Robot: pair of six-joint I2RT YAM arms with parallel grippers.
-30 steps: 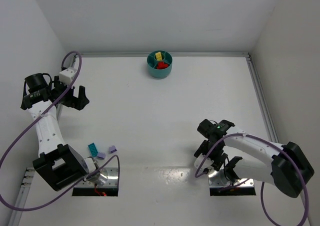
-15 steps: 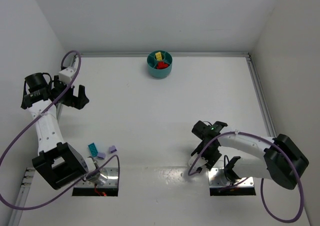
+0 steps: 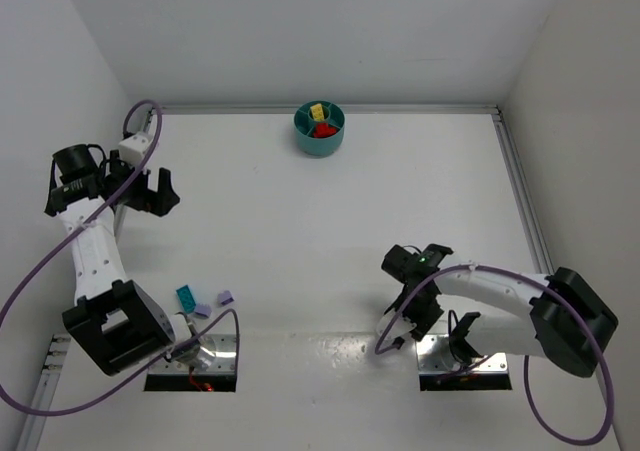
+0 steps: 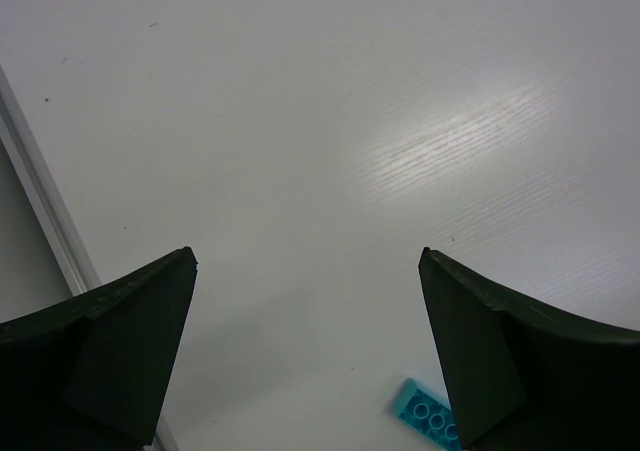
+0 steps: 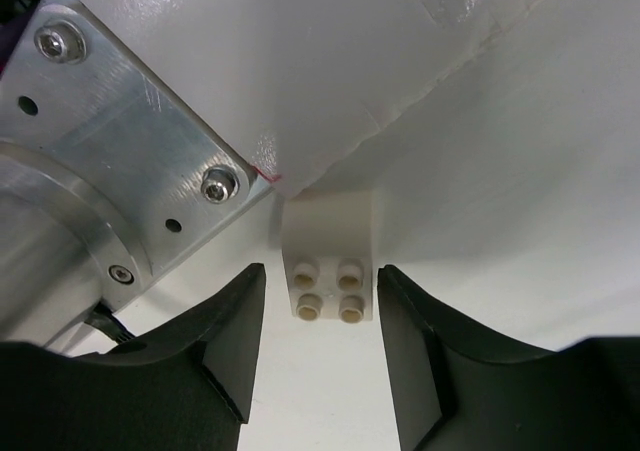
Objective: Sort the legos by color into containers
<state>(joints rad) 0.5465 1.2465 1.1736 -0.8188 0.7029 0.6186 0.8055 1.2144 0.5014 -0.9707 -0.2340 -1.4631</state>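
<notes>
A pale cream-white lego (image 5: 330,271) with four studs lies on the table right beside a metal base plate (image 5: 130,161). My right gripper (image 5: 321,268) straddles it, jaws open with a narrow gap on each side. In the top view the right gripper (image 3: 410,316) hides that brick. My left gripper (image 3: 150,193) hangs wide open at the far left, empty; in its wrist view the left gripper (image 4: 306,253) shows a teal lego (image 4: 428,415) by its right finger. A teal lego (image 3: 187,296) and two pale purple legos (image 3: 225,297) lie near the left base. The teal bowl (image 3: 306,139) holds yellow (image 3: 317,111) and red (image 3: 324,129) legos.
A metal rail (image 3: 520,191) runs along the table's right side, and another rail (image 4: 40,211) along the left. Purple cables (image 3: 60,261) loop round both arms. The arm base plates (image 3: 455,361) sit at the near edge.
The right gripper's jaws have narrowed around the cream-white lego, and that arm has shifted slightly left. The left arm has not moved.
</notes>
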